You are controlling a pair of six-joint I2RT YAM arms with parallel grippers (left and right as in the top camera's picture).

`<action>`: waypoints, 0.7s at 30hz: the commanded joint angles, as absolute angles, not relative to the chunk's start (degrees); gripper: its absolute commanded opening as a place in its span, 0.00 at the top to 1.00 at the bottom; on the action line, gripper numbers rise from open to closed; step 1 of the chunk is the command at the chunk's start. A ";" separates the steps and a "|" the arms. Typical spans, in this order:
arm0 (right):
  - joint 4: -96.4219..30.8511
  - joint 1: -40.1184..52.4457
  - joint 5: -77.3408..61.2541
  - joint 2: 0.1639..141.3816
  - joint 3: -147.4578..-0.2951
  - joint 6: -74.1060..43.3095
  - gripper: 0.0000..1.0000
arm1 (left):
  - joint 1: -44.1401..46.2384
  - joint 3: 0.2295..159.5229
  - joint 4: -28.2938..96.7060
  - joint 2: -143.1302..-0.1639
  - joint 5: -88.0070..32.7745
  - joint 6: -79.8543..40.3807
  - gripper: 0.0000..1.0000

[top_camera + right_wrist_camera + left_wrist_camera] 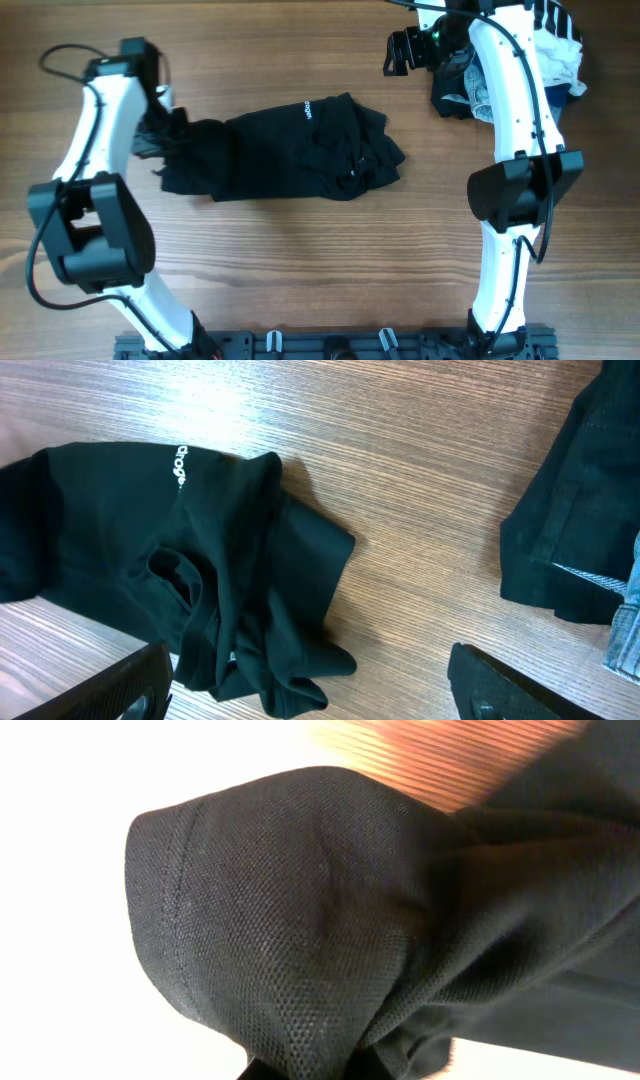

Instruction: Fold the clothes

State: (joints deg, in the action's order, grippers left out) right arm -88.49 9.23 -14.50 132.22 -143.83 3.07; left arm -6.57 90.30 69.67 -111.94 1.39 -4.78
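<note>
In the overhead view we count two arms. On the left, one bends up from the bottom edge, and its left gripper at upper left is pressed together on the left end of the one black soft-fabric T-shirt with a small white logo. The shirt lies crumpled mid-frame on the wooden worktop. On the right, the other arm stretches to the upper edge, its right gripper spread wide and empty beside one heap of blue, white and dark garments.
</note>
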 commanded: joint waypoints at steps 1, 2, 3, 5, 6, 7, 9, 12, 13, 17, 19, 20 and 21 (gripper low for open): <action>-88.55 9.56 -14.28 131.79 -143.98 2.92 0.11 | -10.13 91.15 68.69 -109.71 4.21 4.19 0.96; -88.51 9.56 -14.31 131.79 -143.98 2.94 0.11 | -10.81 91.15 68.34 -109.71 4.64 4.43 0.96; -88.47 9.56 -14.28 131.79 -143.98 2.92 0.12 | -11.31 91.15 67.94 -109.71 4.62 4.51 0.96; -88.40 9.56 -14.26 131.79 -143.98 2.94 0.11 | -11.94 91.15 67.48 -109.71 4.89 5.13 0.96; -88.36 9.56 -14.26 131.79 -143.98 2.96 0.11 | -12.14 91.15 67.33 -109.71 5.37 5.87 0.96; -88.29 9.56 -14.26 131.79 -143.98 2.92 0.11 | -12.32 91.15 67.02 -109.71 7.75 5.80 0.96; -88.27 9.56 -14.24 131.79 -143.98 2.98 0.11 | -12.40 91.15 66.43 -109.71 13.28 5.76 0.96; -87.85 9.56 -14.24 131.79 -143.92 2.98 0.11 | -12.38 91.15 65.93 -109.71 18.11 5.34 0.96; -87.64 9.56 -14.26 131.79 -143.92 2.96 0.10 | -12.36 91.15 65.73 -109.71 17.82 5.19 0.96; -87.13 9.56 -14.26 131.79 -143.90 2.96 0.11 | -11.62 91.15 65.52 -109.71 14.33 3.62 0.96; -87.13 9.56 -14.26 131.79 -143.90 2.96 0.10 | -10.72 91.15 65.56 -109.71 9.26 3.60 0.96; -87.13 9.56 -14.26 131.79 -143.90 2.96 0.10 | -9.93 91.15 65.56 -109.71 5.48 3.60 0.96; -87.13 9.56 -14.26 131.79 -143.90 2.94 0.10 | -9.23 91.15 65.56 -109.71 2.74 3.60 0.96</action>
State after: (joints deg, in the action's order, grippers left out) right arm -87.35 9.23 -14.52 132.22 -143.83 3.07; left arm -11.46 90.30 65.73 -111.74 12.01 4.01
